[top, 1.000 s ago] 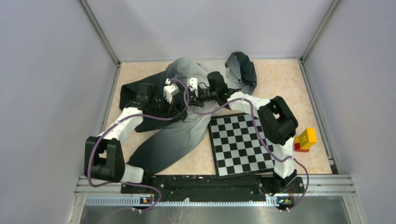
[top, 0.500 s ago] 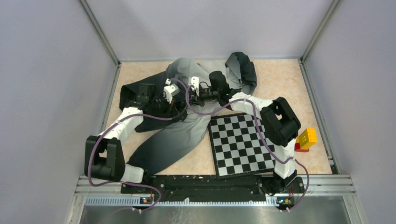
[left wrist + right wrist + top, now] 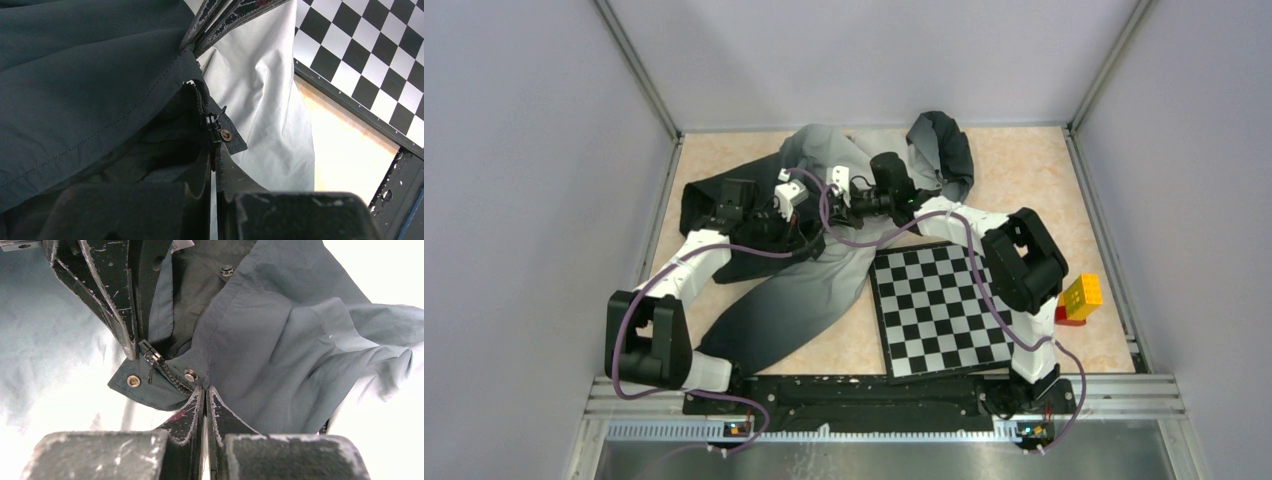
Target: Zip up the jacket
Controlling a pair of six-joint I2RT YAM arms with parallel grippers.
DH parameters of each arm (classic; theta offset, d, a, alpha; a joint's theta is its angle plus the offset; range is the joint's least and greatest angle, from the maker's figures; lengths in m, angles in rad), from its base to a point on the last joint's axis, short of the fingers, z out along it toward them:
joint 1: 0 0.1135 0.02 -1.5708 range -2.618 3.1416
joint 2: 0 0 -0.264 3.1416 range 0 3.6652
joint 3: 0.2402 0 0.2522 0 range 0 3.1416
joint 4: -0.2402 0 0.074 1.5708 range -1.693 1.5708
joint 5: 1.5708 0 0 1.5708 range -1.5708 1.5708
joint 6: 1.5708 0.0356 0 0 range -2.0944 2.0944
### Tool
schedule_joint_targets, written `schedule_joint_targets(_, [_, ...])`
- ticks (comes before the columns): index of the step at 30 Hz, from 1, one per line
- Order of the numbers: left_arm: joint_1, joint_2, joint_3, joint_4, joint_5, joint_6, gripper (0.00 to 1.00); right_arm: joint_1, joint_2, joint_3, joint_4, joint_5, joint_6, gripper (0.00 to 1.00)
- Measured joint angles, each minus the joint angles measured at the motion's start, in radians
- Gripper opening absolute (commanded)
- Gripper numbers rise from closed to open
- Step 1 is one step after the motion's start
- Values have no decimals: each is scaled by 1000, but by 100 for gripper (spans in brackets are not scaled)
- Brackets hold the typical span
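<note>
Because the jacket (image 3: 804, 290) is thin, soft and light cloth, it gives no resistance of its own. It folds, slides and follows any pull, so I judge that one side must be held tight while the other side works.

Both pairs of jaws are closed flat on it, with only cloth between them. The left jaws pinch the dark hem at the foot of the zipper, and the zipper slider (image 3: 212, 127) sits just past their tips with its pull tab hanging loose. The right jaws pinch the opposite dark edge, just beside a metal snap (image 3: 190, 375), and stand very near the left ones, across the slider from them. This stiffer hem with its seam and snaps seems to me the good place to hold, because it should stretch less than open cloth. The slider is small and smooth, and I think it can slip out easily.

Further from the jaws, pale grey cloth lies in loose folds under both arms, and a long sleeve runs back toward the arm bases. The chessboard (image 3: 939, 310) lies near the right jaws, with its corner against the cloth. Whether it lies over the cloth, I cannot tell. Beyond the jaws the hood reaches near the far wall, so room is short there. The bare surface (image 3: 1024, 170) to the right gives more room. The coloured blocks (image 3: 1079, 298) stand well apart.
</note>
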Motion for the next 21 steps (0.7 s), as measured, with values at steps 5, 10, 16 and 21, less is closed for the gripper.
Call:
schedule_joint_targets(5, [0, 0, 0, 0, 0, 0, 0, 2, 0, 1, -3, 8, 0, 0])
schedule_joint_targets(10, [0, 0, 0, 0, 0, 0, 0, 6, 0, 3, -11, 14, -1, 0])
schedule_joint_targets(16, [0, 0, 0, 0, 1, 0, 0, 11, 0, 21, -19, 19, -1, 0])
schedule_joint_targets(21, [0, 0, 0, 0, 1, 0, 0, 15, 0, 27, -23, 20, -3, 0])
